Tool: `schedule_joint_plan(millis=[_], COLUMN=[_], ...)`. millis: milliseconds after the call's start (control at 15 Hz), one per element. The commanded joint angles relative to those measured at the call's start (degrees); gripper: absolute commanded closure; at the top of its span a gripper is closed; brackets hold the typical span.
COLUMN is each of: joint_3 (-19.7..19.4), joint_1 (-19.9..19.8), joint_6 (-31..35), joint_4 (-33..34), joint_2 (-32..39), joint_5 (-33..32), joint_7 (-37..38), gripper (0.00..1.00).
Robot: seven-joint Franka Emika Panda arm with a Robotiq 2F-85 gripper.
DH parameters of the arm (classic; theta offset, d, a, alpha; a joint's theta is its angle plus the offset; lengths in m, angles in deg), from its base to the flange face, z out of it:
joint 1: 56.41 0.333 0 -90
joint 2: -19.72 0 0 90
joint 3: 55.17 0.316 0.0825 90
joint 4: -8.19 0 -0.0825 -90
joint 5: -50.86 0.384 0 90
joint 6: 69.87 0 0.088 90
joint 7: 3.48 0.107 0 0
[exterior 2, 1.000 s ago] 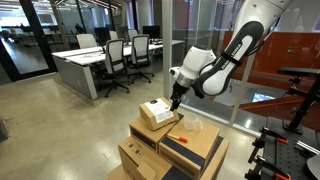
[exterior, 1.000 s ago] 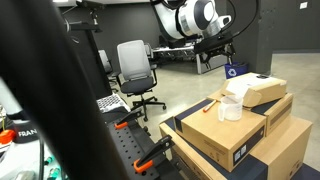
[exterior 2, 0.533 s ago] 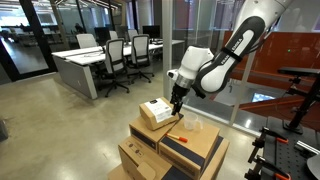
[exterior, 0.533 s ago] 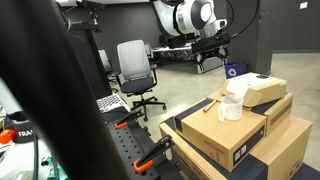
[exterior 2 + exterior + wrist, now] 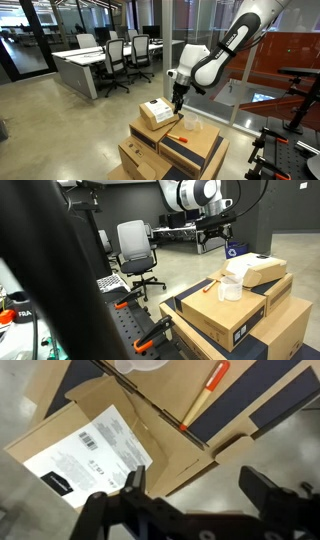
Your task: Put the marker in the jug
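Note:
The marker (image 5: 205, 392), a thin orange-red stick, lies flat on the tan top of a cardboard box; it also shows in both exterior views (image 5: 212, 280) (image 5: 173, 137). The translucent whitish jug (image 5: 233, 286) stands upright on the same box, close beside the marker. In the wrist view only its rim (image 5: 140, 365) shows, at the top edge. It is faint in an exterior view (image 5: 193, 128). My gripper (image 5: 200, 488) is open and empty. It hangs above the boxes (image 5: 213, 240) (image 5: 178, 108), over the labelled box and short of the marker.
Stacked cardboard boxes (image 5: 235, 320) fill the stand; a smaller box with a white label (image 5: 90, 450) sits on top. Orange-handled clamps (image 5: 127, 301) lie beside them. An office chair (image 5: 135, 252) stands behind. A dark post (image 5: 70, 280) blocks the foreground.
The arm's upper joints have shifted slightly; the gripper stays open at about the same place above the boxes. Marker and jug have not moved.

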Motion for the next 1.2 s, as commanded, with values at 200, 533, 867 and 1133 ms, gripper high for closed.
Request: schedule_joint_plan(millis=[200,533,867,1133], joint_3=[2.05,0.15,0.17,0.35], joint_1=[-1.01,0.74,0.73,0.63], joint_6=[-8.87,-7.91,-8.02,-8.07], joint_4=[3.49,3.01,3.02,3.09], joint_2=[1.28,0.67,0.69,0.87], joint_5=[7.15,7.21,7.33,7.48], joint_7=[-8.7,-8.02,-8.22,-8.67], gripper=[0.0,0.0,0.0,0.0])
